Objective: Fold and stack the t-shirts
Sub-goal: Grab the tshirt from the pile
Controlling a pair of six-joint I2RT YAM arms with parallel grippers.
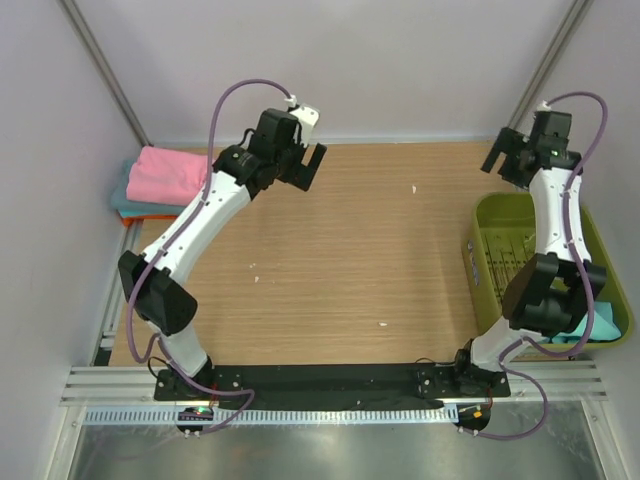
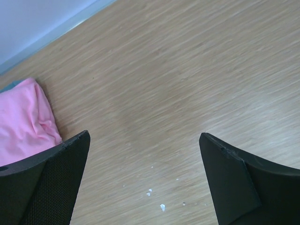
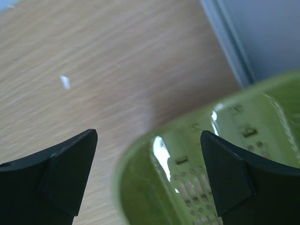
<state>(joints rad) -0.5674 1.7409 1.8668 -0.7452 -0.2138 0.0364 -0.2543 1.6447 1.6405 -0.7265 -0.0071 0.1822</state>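
A folded pink t-shirt (image 1: 165,175) lies on a teal one (image 1: 122,198) at the table's far left, with an orange edge (image 1: 130,222) beneath. The pink shirt also shows in the left wrist view (image 2: 23,124). My left gripper (image 1: 313,162) is open and empty, raised over bare wood just right of the stack; in its own view (image 2: 144,140) the jaws stand wide apart. My right gripper (image 1: 497,158) is open and empty, raised over the far left corner of the olive basket (image 1: 487,240); it also shows in the right wrist view (image 3: 149,136). A teal cloth (image 1: 592,325) lies in the basket's near end.
The olive-green plastic basket (image 3: 187,168) stands at the table's right edge. Small white specks (image 1: 414,187) dot the wooden tabletop (image 1: 350,260). Walls close the far side and the left. A metal rail runs along the near edge by the arm bases.
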